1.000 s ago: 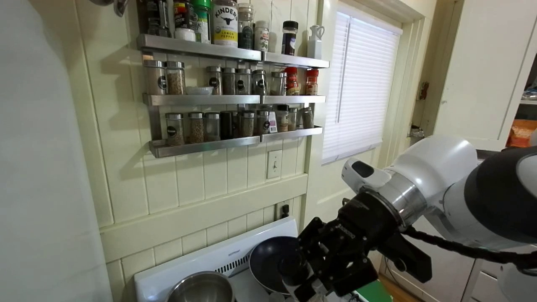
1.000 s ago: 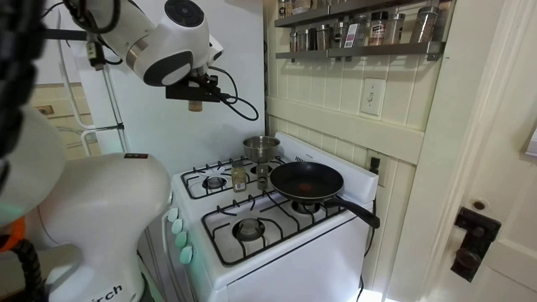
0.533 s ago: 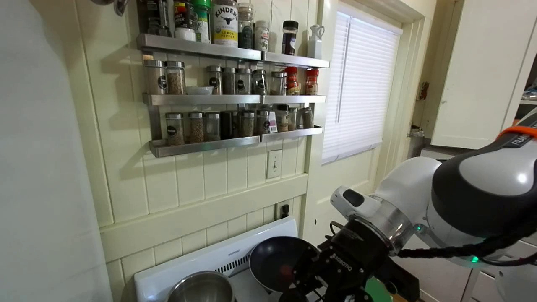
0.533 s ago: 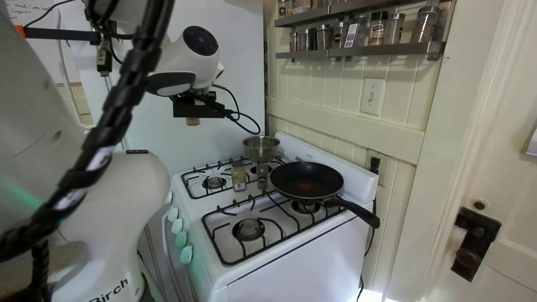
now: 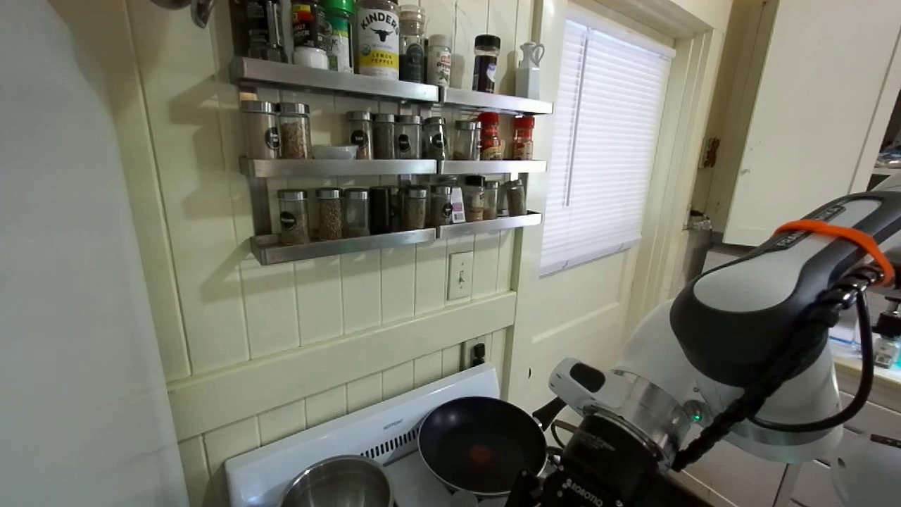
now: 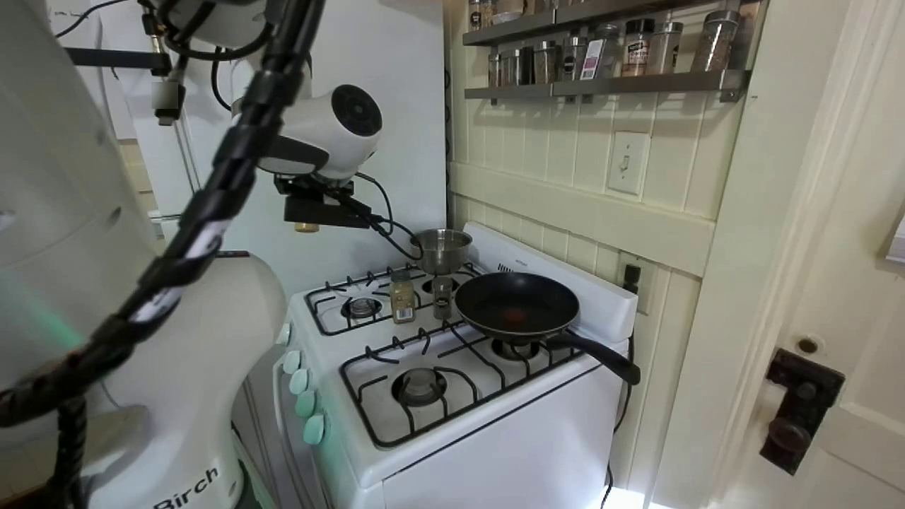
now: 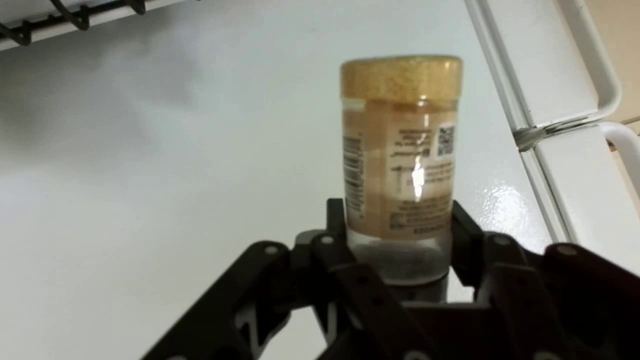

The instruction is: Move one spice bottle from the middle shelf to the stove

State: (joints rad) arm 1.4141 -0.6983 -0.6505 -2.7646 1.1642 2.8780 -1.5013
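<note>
Clasping a clear, cylindrical, tan-filled spice bottle [image 7: 402, 165] covered in small print, the black two-fingered gripper [image 7: 400, 235] stands parted just the bottle's width, pressing its straight sides near the clear end. Both are in mid-air, apart from the boxy white metal stove [image 6: 495, 431]. The bottle should prove light and stiff, its glossy wall liable to slip or twist, perhaps breakable if glass; holding the body looks right, leaving the golden end [image 7: 401, 79], probably its base, free to land first.

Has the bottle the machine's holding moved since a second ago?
Yes: in an exterior view, the bottle moved down and slightly picture-left, from higher than the steel pot to about its rim's level.
</note>
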